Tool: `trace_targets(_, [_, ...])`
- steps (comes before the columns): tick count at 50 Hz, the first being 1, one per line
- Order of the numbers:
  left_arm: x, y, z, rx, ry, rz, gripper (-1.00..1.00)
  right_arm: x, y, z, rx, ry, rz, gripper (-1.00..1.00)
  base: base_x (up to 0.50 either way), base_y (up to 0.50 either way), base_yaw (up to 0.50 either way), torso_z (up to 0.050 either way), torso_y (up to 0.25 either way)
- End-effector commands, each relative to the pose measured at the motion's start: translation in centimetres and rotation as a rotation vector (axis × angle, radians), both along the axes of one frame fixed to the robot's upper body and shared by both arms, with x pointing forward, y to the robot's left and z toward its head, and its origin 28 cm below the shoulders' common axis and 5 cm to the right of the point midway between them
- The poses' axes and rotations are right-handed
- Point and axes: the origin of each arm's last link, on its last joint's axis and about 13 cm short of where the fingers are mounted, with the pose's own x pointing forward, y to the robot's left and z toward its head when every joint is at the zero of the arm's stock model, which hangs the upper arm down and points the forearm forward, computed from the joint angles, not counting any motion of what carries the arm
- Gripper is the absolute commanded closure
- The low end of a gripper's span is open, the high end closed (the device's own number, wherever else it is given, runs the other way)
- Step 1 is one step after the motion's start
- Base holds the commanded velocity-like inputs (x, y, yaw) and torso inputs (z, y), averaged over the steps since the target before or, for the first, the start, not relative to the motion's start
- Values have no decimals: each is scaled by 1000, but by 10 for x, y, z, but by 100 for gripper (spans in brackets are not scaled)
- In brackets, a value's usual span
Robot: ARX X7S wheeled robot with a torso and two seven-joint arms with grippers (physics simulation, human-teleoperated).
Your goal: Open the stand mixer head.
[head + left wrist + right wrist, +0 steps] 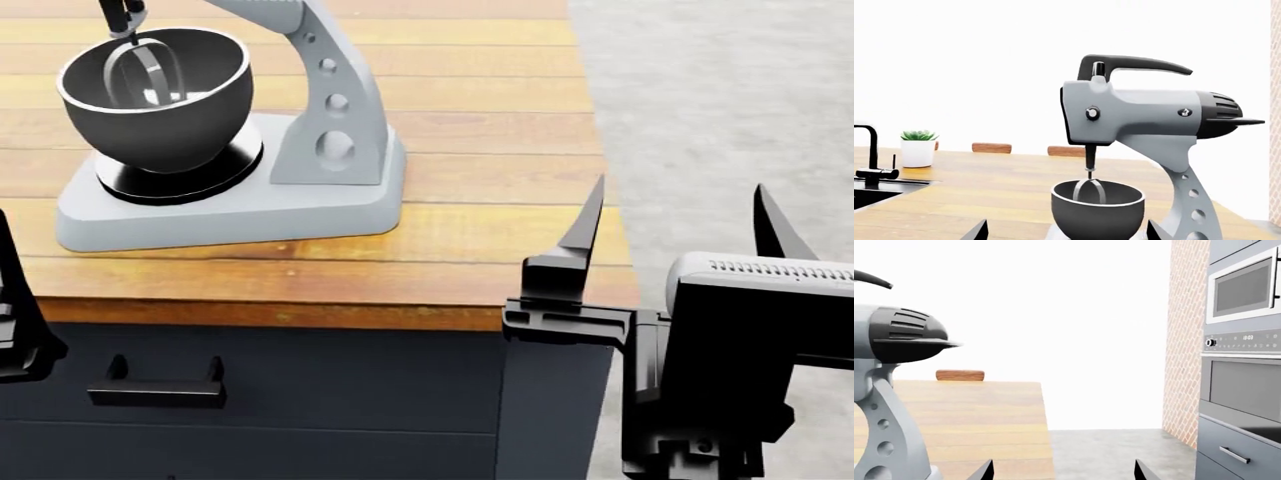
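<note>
The stand mixer head (pixel 1141 117) is light grey with a black handle on top and a dark rear cap. It sits level, with its beater (pixel 1089 189) down inside the dark steel bowl (pixel 1097 207). My left gripper (pixel 1066 235) is open and empty, low in front of the bowl and apart from the mixer. My right gripper (pixel 678 215) is open and empty beyond the counter's right end, right of the mixer's column (pixel 327 110). In the right wrist view the gripper (pixel 1064 472) shows the head's dark rear cap (pixel 904 335) along with part of the grey head, the handle's tip and the column. In the head view the head itself is cut off.
The mixer's grey base plate (pixel 227 215) stands on a wooden counter (pixel 467 180) above dark drawers (pixel 158 385). A black tap (pixel 871 155) with a sink and a potted plant (pixel 919 147) are on the far side. A built-in oven (pixel 1244 390) and brick wall (pixel 1184 340) stand to the right.
</note>
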Motion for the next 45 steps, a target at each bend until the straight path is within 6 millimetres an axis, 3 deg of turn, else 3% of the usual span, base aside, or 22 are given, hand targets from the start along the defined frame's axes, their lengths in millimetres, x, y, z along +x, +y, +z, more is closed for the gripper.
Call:
trace_targets(1, [-1, -1, 3, -1, -11, 8, -100, -1, 0, 2, -3, -5, -6, -100, 0, 500, 0, 0, 0])
trace_targets(34, [-2, 0, 1, 1, -8, 9, -100, 0, 2, 0, -2, 1, -6, -100, 0, 500, 0, 0, 0])
trace_targets(45, [-3, 0, 2, 5, -13, 9, -100, -3, 1, 3, 10, -7, 1, -100, 164, 50, 0, 0, 0])
